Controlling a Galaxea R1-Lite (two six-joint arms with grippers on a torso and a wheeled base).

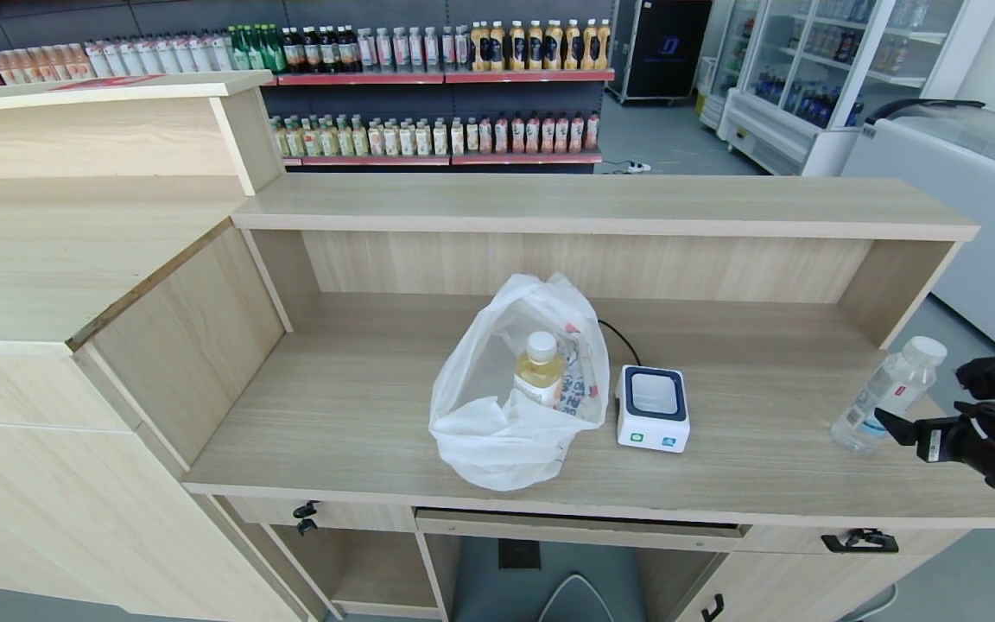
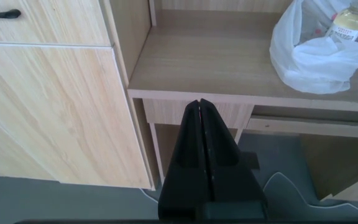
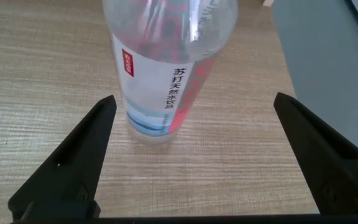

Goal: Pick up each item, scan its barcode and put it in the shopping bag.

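Right gripper (image 3: 196, 102): jaws wide open, nothing held. The water bottle (image 3: 169, 68) stands facing the gap, nearer one finger than the other, and neither finger (image 3: 67, 174) touches it. I can't tell whether its base is already between the tips or just past them.

In the head view the water bottle (image 1: 890, 393) sits at the far right end of the counter (image 1: 359, 406), at about 9 o'clock from the right gripper (image 1: 921, 399) and just beside it. It stands on its base: clear plastic with a white cap, and a label with red and blue print around the lower body.

The scanner (image 1: 653, 408), a small white box with a dark-framed window, is mid-counter, well apart from the bottle at its 9 o'clock. A white plastic bag (image 1: 497, 432) touches the scanner's 9 o'clock side, mouth open. Inside it is a drink bottle (image 1: 539, 370) with yellowish liquid and a white cap.

Left gripper (image 2: 201, 106): jaws pressed together, empty, raised high before the counter's front edge, at about 8 o'clock from the bag.
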